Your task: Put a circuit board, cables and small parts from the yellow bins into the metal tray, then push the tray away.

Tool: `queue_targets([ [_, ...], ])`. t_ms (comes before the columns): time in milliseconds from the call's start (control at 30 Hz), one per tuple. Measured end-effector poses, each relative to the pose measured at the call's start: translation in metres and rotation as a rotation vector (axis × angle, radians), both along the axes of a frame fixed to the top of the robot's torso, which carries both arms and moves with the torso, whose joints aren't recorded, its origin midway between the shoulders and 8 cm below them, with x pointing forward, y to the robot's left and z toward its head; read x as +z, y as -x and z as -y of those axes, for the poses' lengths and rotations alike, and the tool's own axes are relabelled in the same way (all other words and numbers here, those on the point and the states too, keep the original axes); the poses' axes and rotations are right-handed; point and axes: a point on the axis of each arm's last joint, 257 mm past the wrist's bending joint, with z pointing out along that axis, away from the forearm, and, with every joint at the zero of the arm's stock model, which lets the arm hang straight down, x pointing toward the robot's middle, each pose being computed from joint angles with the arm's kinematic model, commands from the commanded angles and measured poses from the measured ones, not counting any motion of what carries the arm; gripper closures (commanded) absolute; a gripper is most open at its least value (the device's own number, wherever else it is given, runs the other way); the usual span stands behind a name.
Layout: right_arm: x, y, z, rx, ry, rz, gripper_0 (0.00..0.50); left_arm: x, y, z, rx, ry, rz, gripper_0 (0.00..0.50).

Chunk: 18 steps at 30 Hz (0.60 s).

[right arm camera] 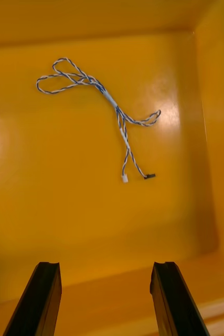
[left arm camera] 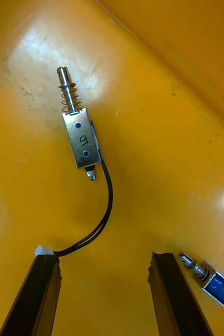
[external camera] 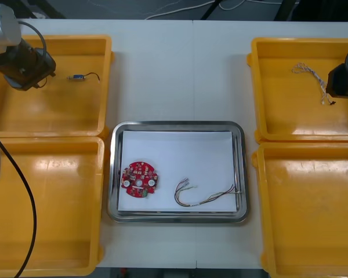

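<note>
1. nearest you, the metal tray (external camera: 177, 124) sits on the worktop (external camera: 180, 69) between the near yellow bins (external camera: 52, 202). it already holds the circuit board (external camera: 139, 179) and a thin cable (external camera: 206, 196), both toward its near rim, so the white floor behind them has room for more.
2. farther off, your left pincer (left arm camera: 106, 299) hangs released in the far left bin (external camera: 52, 113), facing a small metal part (left arm camera: 80, 137) whose black lead reaches one finger. a blue-bodied part (left arm camera: 216, 287) lies just beside the other finger, so i judge this grasp crowded.
3. your right pincer (right arm camera: 109, 302) is released too, over the far right bin (external camera: 290, 116). the twisted blue and white cable (right arm camera: 104, 100) lies ahead of its fingers, off the walls.
4. beyond the tray's far rim, the worktop strip between the far bins looks free for the push.
</note>
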Motion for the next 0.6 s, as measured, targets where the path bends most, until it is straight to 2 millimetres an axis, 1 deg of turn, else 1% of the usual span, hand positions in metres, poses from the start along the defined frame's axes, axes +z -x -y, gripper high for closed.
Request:
queue_targets([
  [133,-0.001,-0.020,0.009,0.059,0.038,0.013,0.000,0.000,0.001,0.001,-0.042,-0.018,-0.008,0.000],
  [267,-0.002,-0.042,0.020,0.034,0.021,0.069,0.000,0.002,0.002,-0.002,-0.053,-0.018,-0.006,0.000],
  [467,-0.010,-0.062,0.027,0.060,0.029,0.105,0.000,0.008,0.002,-0.009,-0.046,-0.004,0.004,0.000],
  [600,-0.014,-0.073,0.029,0.053,0.018,0.133,0.000,0.007,0.003,-0.015,-0.038,-0.001,0.010,0.000],
])
